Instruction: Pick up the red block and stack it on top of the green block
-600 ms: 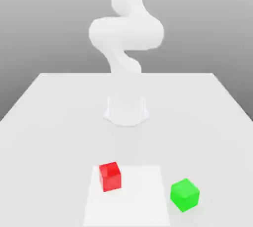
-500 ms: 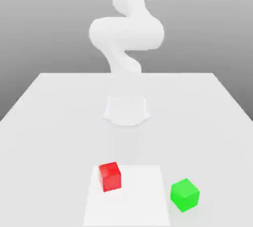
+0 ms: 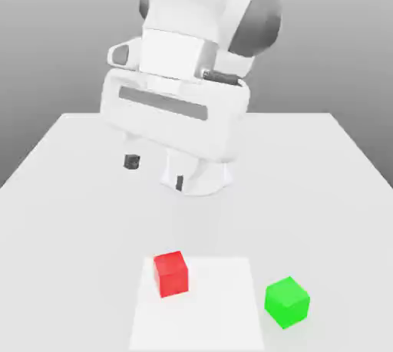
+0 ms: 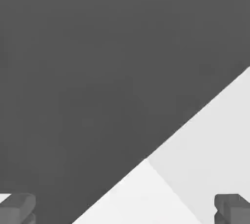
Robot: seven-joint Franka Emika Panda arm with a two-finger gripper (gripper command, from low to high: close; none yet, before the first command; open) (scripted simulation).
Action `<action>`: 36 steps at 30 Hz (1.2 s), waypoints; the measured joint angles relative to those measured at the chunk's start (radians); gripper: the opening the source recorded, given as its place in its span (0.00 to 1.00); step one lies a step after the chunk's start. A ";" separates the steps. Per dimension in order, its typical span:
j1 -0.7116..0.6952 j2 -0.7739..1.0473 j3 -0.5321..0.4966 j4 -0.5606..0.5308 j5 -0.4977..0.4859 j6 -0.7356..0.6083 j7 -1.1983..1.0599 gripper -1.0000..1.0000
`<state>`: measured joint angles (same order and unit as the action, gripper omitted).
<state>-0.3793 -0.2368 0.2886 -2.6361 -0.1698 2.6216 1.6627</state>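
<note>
The red block is a small bright cube resting on a paler square patch near the table's front. On the exterior view's right of it, apart from it, sits the green block. My gripper hangs well above and behind the red block, under the big white hand. Its two dark fingertips stand wide apart with nothing between them. The hand view has the gripper open too, with one fingertip at each side.
The white table spreads wide around both blocks. The arm's round base stands at the table's middle, behind the hand. In the hand view an edge of the table lies against a dark grey backdrop.
The arm has swung forward and down, so the hand now looms large over the table's middle. Both blocks have stayed in place.
</note>
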 joint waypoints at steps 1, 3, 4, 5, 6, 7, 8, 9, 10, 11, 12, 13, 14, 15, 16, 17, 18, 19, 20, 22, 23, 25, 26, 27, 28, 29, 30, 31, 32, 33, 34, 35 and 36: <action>-0.011 0.025 0.004 -0.016 0.002 0.016 0.034 0.50; -0.025 0.074 0.005 -0.049 0.009 0.049 0.100 0.50; -0.029 0.097 0.004 -0.066 0.017 0.065 0.130 0.50; -0.032 0.119 0.003 -0.083 0.029 0.082 0.157 0.50; -0.034 0.140 0.001 -0.100 0.046 0.099 0.181 0.50; -0.035 0.160 0.000 -0.116 0.067 0.116 0.201 0.50; -0.034 0.179 -0.001 -0.133 0.094 0.133 0.218 0.50; -0.031 0.196 -0.001 -0.150 0.127 0.149 0.230 0.50; -0.029 0.211 0.000 -0.161 0.153 0.163 0.238 0.50; -0.027 0.223 0.000 -0.164 0.163 0.175 0.245 0.50; -0.026 0.235 -0.001 -0.163 0.165 0.185 0.251 0.50; -0.025 0.247 -0.002 -0.161 0.161 0.195 0.258 0.50; -0.025 0.259 -0.004 -0.158 0.155 0.205 0.265 0.50; -0.027 0.272 -0.007 -0.154 0.146 0.216 0.273 0.50; -0.029 0.285 -0.009 -0.151 0.135 0.227 0.282 0.50; -0.028 0.299 -0.013 -0.148 0.123 0.238 0.291 0.50; -0.026 0.313 -0.018 -0.145 0.110 0.250 0.302 0.50; -0.022 0.328 -0.025 -0.143 0.095 0.262 0.313 0.50; -0.018 0.343 -0.033 -0.140 0.079 0.275 0.324 0.50; -0.007 0.376 -0.052 -0.136 0.044 0.301 0.350 0.50; 0.002 0.393 -0.066 -0.135 0.026 0.315 0.363 0.50; 0.026 0.427 -0.099 -0.133 -0.011 0.343 0.389 0.50; 0.040 0.445 -0.118 -0.132 -0.029 0.357 0.401 0.50; 0.050 0.464 -0.133 -0.131 -0.051 0.372 0.416 0.50; 0.064 0.478 -0.151 -0.131 -0.064 0.384 0.424 0.00; 0.064 0.478 -0.151 -0.131 -0.064 0.384 0.424 0.00; 0.064 0.478 -0.151 -0.131 -0.064 0.384 0.425 0.00; 0.064 0.478 -0.151 -0.131 -0.064 0.385 0.425 0.00; 0.064 0.478 -0.151 -0.131 -0.064 0.386 0.425 0.00; 0.064 0.478 -0.151 -0.131 -0.065 0.386 0.425 0.00; 0.070 0.485 -0.159 -0.131 -0.072 0.392 0.430 0.00; 0.065 0.479 -0.152 -0.131 -0.067 0.387 0.427 0.00; 0.056 0.467 -0.140 -0.131 -0.056 0.377 0.420 0.00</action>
<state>-0.3235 0.2306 0.1486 -2.7669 -0.2258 2.9985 2.0825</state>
